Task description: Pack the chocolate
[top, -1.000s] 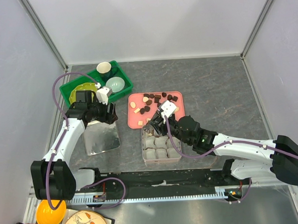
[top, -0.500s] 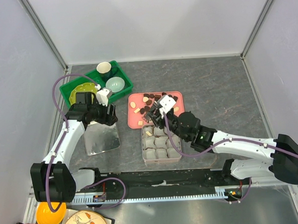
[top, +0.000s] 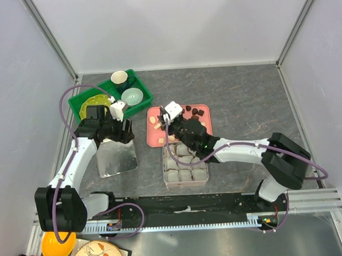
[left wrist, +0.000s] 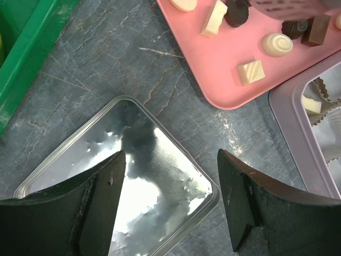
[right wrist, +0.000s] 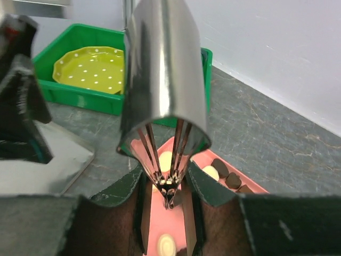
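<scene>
The chocolate (top: 193, 111), dark and cream pieces, lies on a pink tray (top: 159, 142). A tin (top: 185, 164) of grey paper cups stands just in front of it. My right gripper (top: 172, 120) is shut on metal tongs (right wrist: 165, 80), whose tips (right wrist: 169, 200) hang low over the tray's left part near cream pieces (right wrist: 166, 246). Whether the tips hold anything I cannot tell. My left gripper (left wrist: 170, 160) is open and empty above the shiny tin lid (left wrist: 133, 176). Cream pieces (left wrist: 250, 71) show on the tray in the left wrist view.
A green bin (top: 78, 107) with a yellow plate (right wrist: 90, 66), a cup and a bowl stands at the back left. The lid (top: 116, 158) lies left of the tin. Walls close off three sides.
My right gripper has swung with the tongs from over the tin, back and left, to over the pink tray's left part. The left arm has stayed put.
</scene>
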Tool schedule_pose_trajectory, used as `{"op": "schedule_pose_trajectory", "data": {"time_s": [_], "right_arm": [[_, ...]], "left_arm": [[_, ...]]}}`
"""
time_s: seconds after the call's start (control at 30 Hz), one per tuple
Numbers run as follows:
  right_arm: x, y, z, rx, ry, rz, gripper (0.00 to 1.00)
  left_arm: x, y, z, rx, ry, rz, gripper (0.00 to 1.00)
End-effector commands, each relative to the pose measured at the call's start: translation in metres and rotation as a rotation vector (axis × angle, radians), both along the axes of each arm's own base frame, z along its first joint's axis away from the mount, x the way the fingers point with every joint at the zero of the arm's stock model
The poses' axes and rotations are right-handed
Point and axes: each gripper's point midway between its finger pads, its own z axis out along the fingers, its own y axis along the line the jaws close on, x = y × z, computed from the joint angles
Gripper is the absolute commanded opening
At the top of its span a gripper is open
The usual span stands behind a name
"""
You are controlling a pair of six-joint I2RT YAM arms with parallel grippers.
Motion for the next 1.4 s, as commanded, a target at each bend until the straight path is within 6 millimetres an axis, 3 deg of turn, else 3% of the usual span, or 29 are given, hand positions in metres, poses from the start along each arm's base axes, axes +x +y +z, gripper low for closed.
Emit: {"op": "schedule_pose_trajectory", "data": {"time_s": [0.0, 0.5, 0.53, 0.6, 1.0, 1.37], "right_arm": [[0.026, 0.013, 0.049, 0.196, -0.077, 0.014, 0.32], [0.075, 0.043, 0.021, 0.25, 0.012, 0.052, 0.42], [0.076, 0.045, 0.015, 0.24, 0.02, 0.052, 0.49], [0.078, 0.046, 0.01, 0.229, 0.032, 0.051, 0.53], [0.091, 0.039, -0.005, 0.221, 0.037, 0.023, 0.52], [0.1, 0.042, 0.002, 0.229, -0.001, 0.025, 0.49]], "left_arm": [[0.013, 0.006, 0.019, 0.006, -0.06, 0.03, 0.77], [0.018, 0.011, 0.012, 0.027, -0.045, 0.05, 0.77], [0.017, 0.011, 0.013, 0.027, -0.047, 0.048, 0.77], [0.017, 0.012, 0.014, 0.03, -0.052, 0.047, 0.77], [0.014, 0.012, 0.012, 0.035, -0.054, 0.041, 0.77], [0.014, 0.013, 0.011, 0.039, -0.054, 0.042, 0.76]]}}
